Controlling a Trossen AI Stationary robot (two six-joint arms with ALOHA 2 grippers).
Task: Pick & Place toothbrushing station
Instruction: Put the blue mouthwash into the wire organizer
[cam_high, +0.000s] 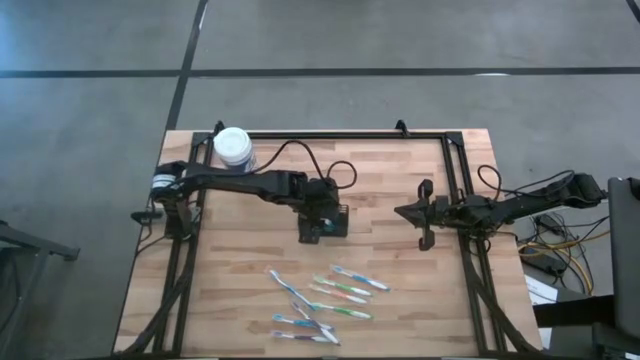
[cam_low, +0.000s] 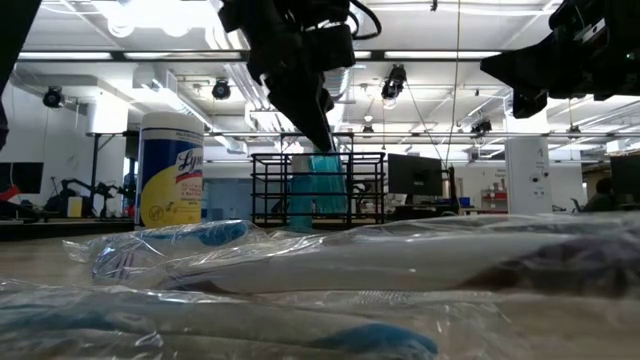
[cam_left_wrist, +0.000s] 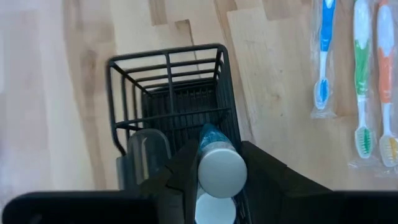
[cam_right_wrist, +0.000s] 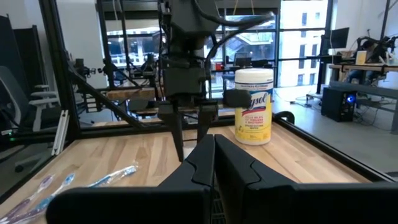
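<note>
Wrapped toothbrushes (cam_high: 330, 300) lie unplaced beside our left tool (cam_high: 318, 222), which grips a teal tube (cam_left_wrist: 214, 149) in the caddy (cam_left_wrist: 174, 93); right tool (cam_high: 424, 213) waits shut.

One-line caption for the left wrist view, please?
Left gripper holds a white-capped tube in the black wire caddy, wrapped toothbrushes alongside.

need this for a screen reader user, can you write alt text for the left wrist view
Seen past the left gripper, a teal toothpaste tube with a white cap sits between its fingers, inside a black wire-mesh caddy standing on a wooden table. Three wrapped toothbrushes, blue, green and orange, lie side by side on the table apart from the caddy.
</note>
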